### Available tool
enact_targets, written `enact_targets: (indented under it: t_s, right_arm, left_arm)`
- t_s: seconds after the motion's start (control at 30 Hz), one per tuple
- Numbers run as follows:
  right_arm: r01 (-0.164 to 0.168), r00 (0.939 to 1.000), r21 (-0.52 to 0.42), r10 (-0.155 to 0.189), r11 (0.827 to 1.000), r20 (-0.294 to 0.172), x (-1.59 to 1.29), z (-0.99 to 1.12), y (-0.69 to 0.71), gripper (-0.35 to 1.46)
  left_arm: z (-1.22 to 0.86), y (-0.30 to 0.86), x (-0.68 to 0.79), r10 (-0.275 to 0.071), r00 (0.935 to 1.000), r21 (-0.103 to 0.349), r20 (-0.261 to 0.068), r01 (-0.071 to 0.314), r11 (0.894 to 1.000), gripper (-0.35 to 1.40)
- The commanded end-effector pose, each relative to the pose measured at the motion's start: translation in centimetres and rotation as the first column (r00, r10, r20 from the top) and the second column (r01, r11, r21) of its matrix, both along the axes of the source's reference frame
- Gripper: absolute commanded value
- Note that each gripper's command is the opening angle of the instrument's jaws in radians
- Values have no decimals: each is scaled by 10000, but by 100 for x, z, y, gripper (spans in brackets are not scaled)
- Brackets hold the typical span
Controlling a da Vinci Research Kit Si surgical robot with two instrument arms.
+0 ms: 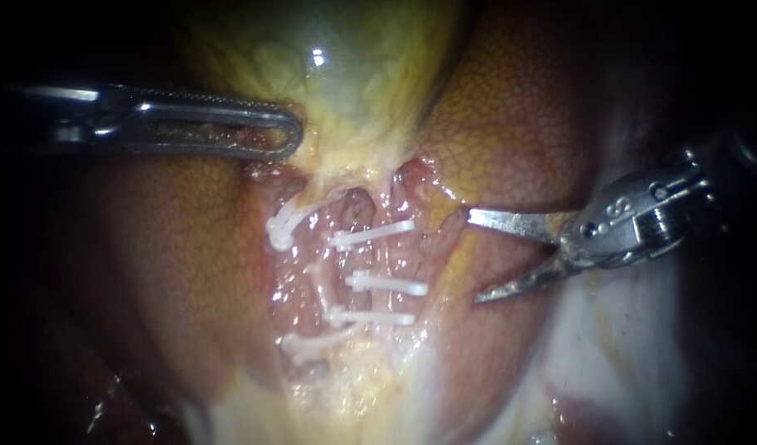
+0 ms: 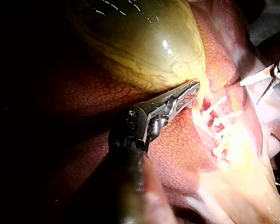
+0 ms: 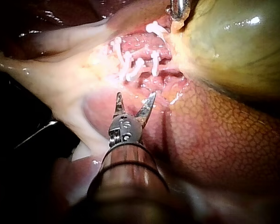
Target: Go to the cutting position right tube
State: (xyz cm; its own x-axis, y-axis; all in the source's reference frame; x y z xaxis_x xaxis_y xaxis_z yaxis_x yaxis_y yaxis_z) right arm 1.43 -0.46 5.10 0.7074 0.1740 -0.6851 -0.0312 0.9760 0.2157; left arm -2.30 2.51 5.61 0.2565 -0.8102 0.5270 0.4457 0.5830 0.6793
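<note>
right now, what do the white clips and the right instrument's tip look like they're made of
The clips: white, matte and opaque, with no glint, so probably plastic, though the look alone cannot settle it. The right instrument: its tip is grey and smooth and catches bright highlights, so it looks like polished metal.

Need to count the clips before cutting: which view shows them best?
The endoscope view: the white clips lie spread apart, each distinct. The left wrist view shows them small and washed by glare; the right wrist view shows them crowded, partly overlapping.
</note>
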Motion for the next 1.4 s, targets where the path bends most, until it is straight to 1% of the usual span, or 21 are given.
enact_targets:
  t_s: [0.03,0.17,0.3,0.33,0.47,0.57,0.73,0.93,1.03,1.13,1.17,1.2,1.3,1.4]
  right_arm:
    - [0,10000,0,0,10000,0,0,0,0,131]
    - [1,10000,0,-1,10000,-1,0,0,0,131]
    - [2,10000,0,-2,10000,-2,0,0,0,131]
    - [2,10000,0,-2,10000,-2,0,-1,0,131]
    - [0,10000,0,0,10000,-1,0,0,0,131]
    - [-1,10000,0,1,10000,0,1,0,0,131]
    - [-3,10000,0,3,10000,1,1,0,0,131]
    - [-24,10000,-12,24,10000,-17,2,-1,0,132]
    - [-196,9998,174,196,9997,5,4,-5,1,132]
    - [-640,9979,680,638,9956,55,6,-11,2,132]
    - [-684,9976,824,685,9943,12,7,-13,3,134]
    - [-807,9967,1052,812,9912,-13,8,-14,4,134]
    - [-969,9948,1641,1009,9817,-165,10,-16,6,134]
    - [-1093,9926,2115,1182,9712,-296,15,-14,8,134]
  left_arm:
    - [0,0,0,2,10000,-1,3,-2,10000,-35]
    - [-5,2,3,19,10000,28,19,-19,10000,-35]
    - [-22,12,14,56,10000,127,54,-56,9999,-35]
    - [-29,16,19,1,10000,134,8,-1,9999,-35]
    - [-49,30,32,-286,9995,84,92,285,9996,-35]
    - [-60,38,40,-441,9989,66,144,440,9990,-35]
    - [-71,41,46,-602,9980,96,186,600,9982,-35]
    - [-75,41,48,-622,9978,103,207,620,9980,-35]
    - [-74,40,47,-631,9978,95,201,630,9980,-35]
    - [-73,39,45,-643,9977,85,192,641,9979,-35]
    - [-73,39,44,-646,9977,82,190,645,9979,-35]
    - [-72,38,44,-651,9977,77,186,650,9979,-35]
    - [-71,37,43,-659,9977,66,180,658,9978,-35]
    - [-71,36,42,-666,9976,58,175,665,9978,-35]
